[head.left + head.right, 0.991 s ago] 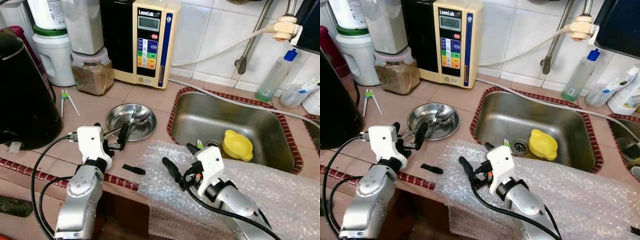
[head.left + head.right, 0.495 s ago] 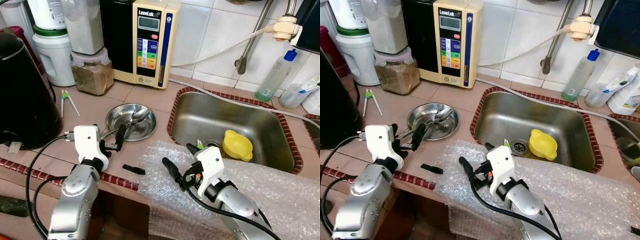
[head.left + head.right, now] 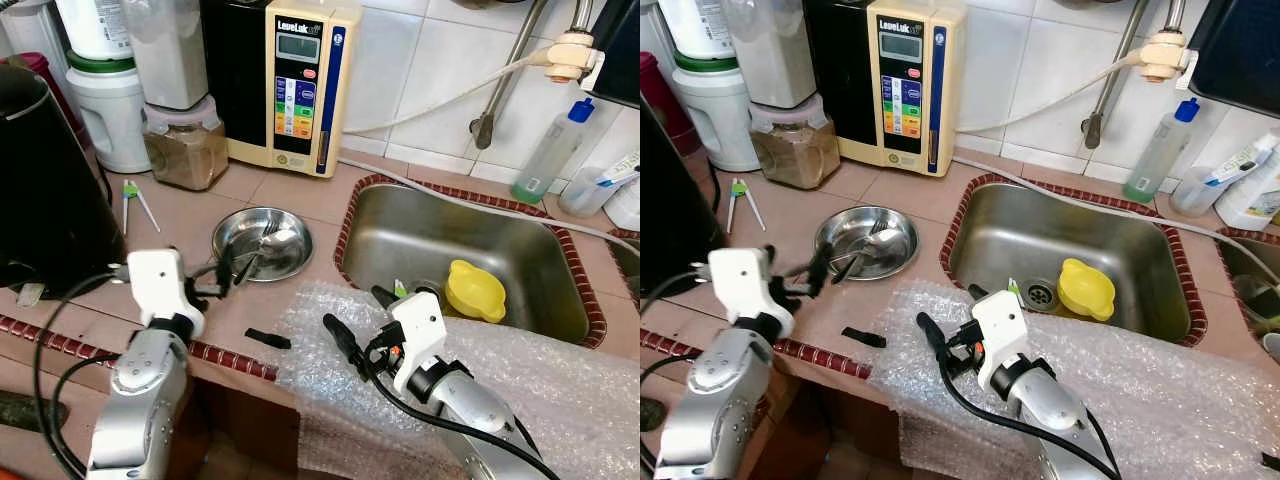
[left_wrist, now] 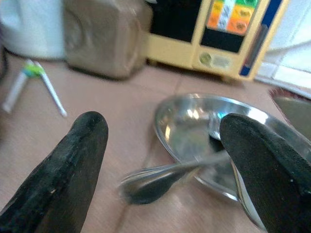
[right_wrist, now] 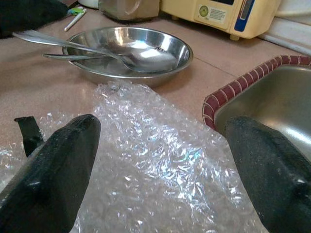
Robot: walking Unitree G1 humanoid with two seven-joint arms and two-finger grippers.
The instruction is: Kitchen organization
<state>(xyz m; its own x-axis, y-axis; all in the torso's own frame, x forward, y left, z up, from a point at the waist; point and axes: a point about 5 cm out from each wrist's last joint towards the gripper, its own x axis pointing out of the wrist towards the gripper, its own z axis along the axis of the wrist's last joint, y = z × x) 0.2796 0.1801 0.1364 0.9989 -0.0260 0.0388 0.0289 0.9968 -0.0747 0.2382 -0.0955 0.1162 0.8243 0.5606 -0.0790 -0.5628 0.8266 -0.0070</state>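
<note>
Tiled kitchen corner in bright, even light

White wall tiles (image 3: 420, 60) rise behind a worktop (image 3: 300, 190) of tan tiles, edged in dark red trim (image 3: 60, 342), with a steel sink (image 3: 440, 240) set into it.

Both head views look forward and down over the bench (image 3: 290, 195) and sink (image 3: 470, 250). Each wrist view sits low, looking close along its black fingers (image 4: 63, 160); both share the steel dish (image 5: 129, 51).
</note>
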